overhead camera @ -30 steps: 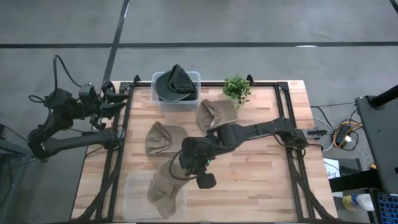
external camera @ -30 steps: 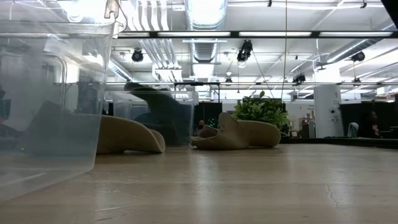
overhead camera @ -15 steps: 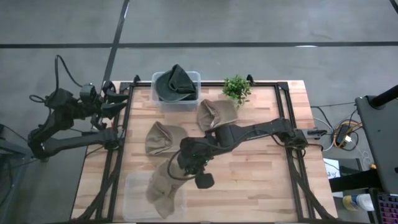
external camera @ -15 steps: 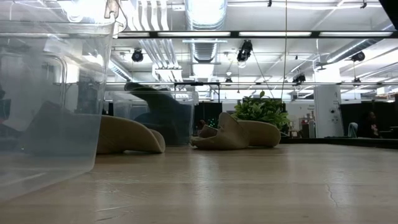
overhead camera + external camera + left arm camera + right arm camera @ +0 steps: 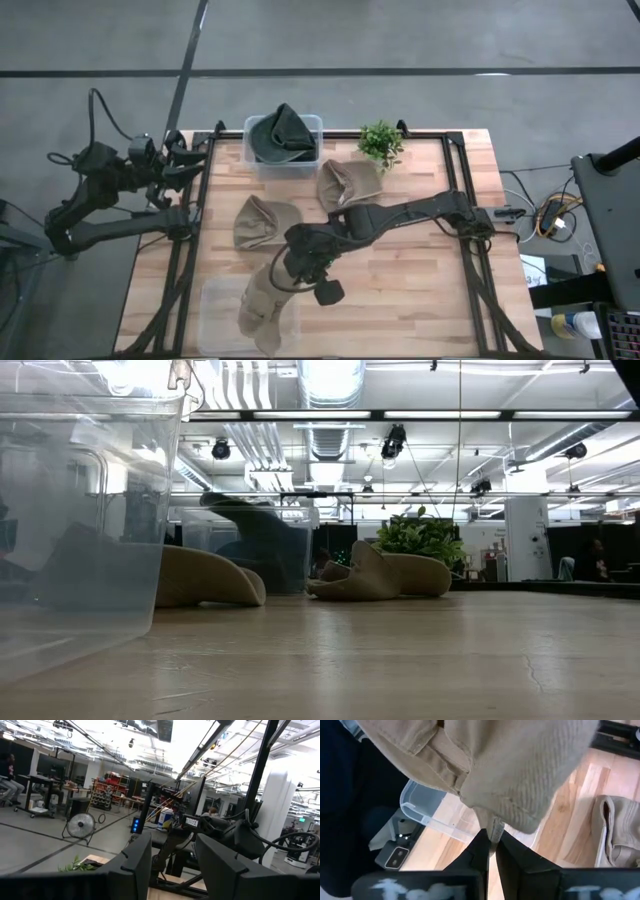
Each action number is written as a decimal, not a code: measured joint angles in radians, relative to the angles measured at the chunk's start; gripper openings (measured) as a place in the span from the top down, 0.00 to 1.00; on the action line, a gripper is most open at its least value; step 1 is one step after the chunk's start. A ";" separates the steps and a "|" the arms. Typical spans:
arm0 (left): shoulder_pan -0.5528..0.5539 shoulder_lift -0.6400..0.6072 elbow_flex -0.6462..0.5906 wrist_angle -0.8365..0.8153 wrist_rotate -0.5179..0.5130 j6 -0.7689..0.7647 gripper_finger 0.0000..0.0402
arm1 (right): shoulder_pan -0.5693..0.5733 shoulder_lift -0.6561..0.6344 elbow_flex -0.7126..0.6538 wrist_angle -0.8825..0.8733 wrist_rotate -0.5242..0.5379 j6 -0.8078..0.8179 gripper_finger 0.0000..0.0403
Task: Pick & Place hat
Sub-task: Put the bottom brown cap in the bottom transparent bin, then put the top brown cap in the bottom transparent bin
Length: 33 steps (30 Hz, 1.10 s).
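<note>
A tan hat [image 5: 262,303] hangs from the right end effector [image 5: 283,273], whose fingers are clamped on a fold of its fabric, directly over the clear plastic bin [image 5: 218,310] at the near edge of the bench [image 5: 400,280]. The hat's soft, ribbed cloth droops away from the grip, its long axis running from the end effector down toward the bench's near edge, lower end inside the bin's outline. In the right wrist view the pinched seam sits between the two dark fingers [image 5: 480,851], with the bin's rim just beyond.

Farther back, a second tan hat [image 5: 260,221] lies slumped on the pale wood planks, and a third [image 5: 345,183] rests nearer the small green plant [image 5: 380,142]. At the far edge a dark grey hat [image 5: 282,135] fills another clear bin [image 5: 312,125].

The left end effector [image 5: 190,160] waits off the bench's left side, fingers parted and holding nothing.
</note>
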 joint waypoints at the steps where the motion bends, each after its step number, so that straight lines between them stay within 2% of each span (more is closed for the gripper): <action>1: 0.000 0.000 0.000 -0.001 0.000 0.000 0.63 | 0.001 0.000 -0.005 0.011 0.000 -0.001 0.93; 10: 0.000 0.000 0.000 -0.037 -0.013 0.000 0.63 | 0.002 0.000 -0.024 0.071 0.006 0.001 0.60; 15: 0.000 0.000 0.000 -0.052 -0.019 0.000 0.63 | -0.003 -0.002 -0.013 0.073 0.012 0.008 0.48; 18: 0.000 0.000 0.000 -0.052 -0.019 0.000 0.63 | -0.004 -0.010 0.000 0.073 0.023 0.000 0.44; 29: 0.000 0.000 0.000 -0.103 -0.019 -0.001 0.63 | 0.002 -0.012 0.018 -0.236 0.297 0.048 0.45; 33: 0.000 0.002 0.000 -0.129 -0.019 -0.001 0.63 | 0.010 -0.012 -0.021 -0.256 0.343 0.026 0.46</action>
